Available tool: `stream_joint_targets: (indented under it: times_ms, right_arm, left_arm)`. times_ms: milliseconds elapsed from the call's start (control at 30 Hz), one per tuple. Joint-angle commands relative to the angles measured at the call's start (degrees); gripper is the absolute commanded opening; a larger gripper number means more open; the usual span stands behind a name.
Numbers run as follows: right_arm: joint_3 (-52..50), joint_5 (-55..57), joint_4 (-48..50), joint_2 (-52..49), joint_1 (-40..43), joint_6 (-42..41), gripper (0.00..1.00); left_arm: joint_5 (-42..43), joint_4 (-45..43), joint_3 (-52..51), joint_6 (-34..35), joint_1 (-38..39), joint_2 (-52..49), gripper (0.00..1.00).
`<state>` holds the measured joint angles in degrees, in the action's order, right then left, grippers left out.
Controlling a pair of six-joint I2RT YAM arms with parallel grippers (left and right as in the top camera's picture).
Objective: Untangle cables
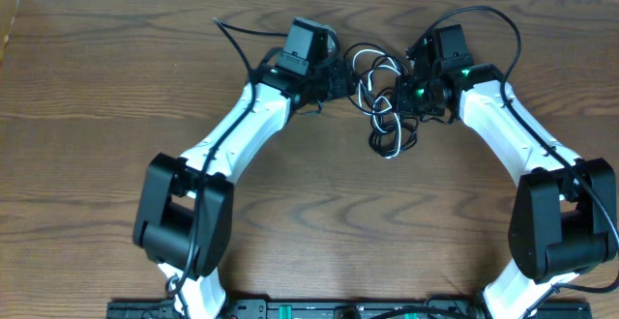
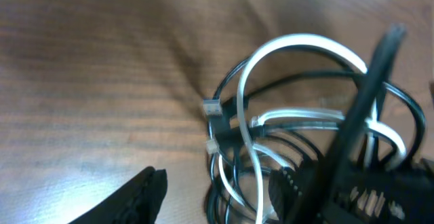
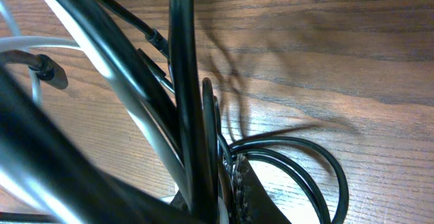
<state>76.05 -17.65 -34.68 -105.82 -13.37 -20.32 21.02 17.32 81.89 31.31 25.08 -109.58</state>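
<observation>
- Overhead gives the full picture: the black cable (image 1: 379, 137) and the white cable (image 1: 366, 60) lie knotted in one loose bundle on the table (image 1: 116, 87), towards the far edge and right between the two claws.
- Only the left wrist camera picks out the two white connectors (image 2: 211, 106). They sit one just below the other at the bundle's left edge, with a white loop arching high above them.
- Only the right wrist camera finds a small black plug (image 3: 157, 42) among the strands. It also shows black loops lying flat on the wood to one side.
- The left arm (image 1: 242, 130) comes up from the near-left corner with its elbow low. Its white forearm slants up to the bundle's left side.
- The right arm (image 1: 513, 130) mirrors it from the near-right corner, its forearm slanting in to the bundle's right side.
- The left claw (image 1: 340, 79) is released, jaws standing well apart.
- One finger (image 2: 139, 197) of the left claw hangs over bare wood, clear of every strand.
- The bundle crowds the other side of that gap, where the view is dark and blurred. I see nothing pinched there.
- The right claw (image 1: 406, 95) is clenched tight and grasping the black cable: black strands rise straight out of the pinch and a black loop curls away beside it.
- A white strand runs just beside those fingers. I can't tell whether it is caught too.
</observation>
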Motion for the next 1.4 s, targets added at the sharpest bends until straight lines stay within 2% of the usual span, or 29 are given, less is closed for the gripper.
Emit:
stream_joint_targets:
  times_ms: [0, 67, 200, 267, 500, 867, 1100, 1267, 1367]
  right_arm:
    - [0.0, -1.2, 0.1, -0.2, -0.4, 0.9, 0.01]
    - [0.0, -1.2, 0.1, -0.2, -0.4, 0.9, 0.01]
    - [0.0, -0.7, 0.0, -0.2, -0.4, 0.6, 0.01]
    - [0.0, 1.0, -0.4, -0.2, -0.4, -0.6, 0.01]
    - [0.0, 5.4, -1.6, -0.2, 0.2, -4.0, 0.01]
    - [0.0, 11.8, -4.6, -0.3, 3.3, -5.4, 0.01]
    - [0.0, 13.5, -5.5, -0.3, 6.9, -5.3, 0.02]
    - [0.0, 11.5, -5.4, -0.3, 7.9, 0.3, 0.13]
    - [0.0, 6.4, -5.2, -0.3, 7.6, 5.1, 0.16]
  left_arm:
    - [-3.8, -2.3, -0.2, 0.9, 1.5, -2.4, 0.51]
    - [-4.2, -3.0, -0.2, 0.9, 2.1, -3.2, 0.42]
    - [-9.3, -1.9, -0.2, 0.9, 2.4, -3.8, 0.15]
    - [-12.4, -1.1, -0.2, 0.9, 2.0, -3.5, 0.08]
    - [-14.9, 0.5, -0.2, -2.8, 0.2, 0.6, 0.07]
    - [-33.8, 14.1, -0.2, -12.1, -1.8, 17.0, 0.08]
    - [-34.2, 17.4, -0.2, -14.0, -8.0, 27.7, 0.08]
    - [-34.1, 18.6, -0.2, -14.0, -11.0, 32.1, 0.07]
    - [-31.6, 19.6, -0.2, -14.0, -11.0, 32.1, 0.07]
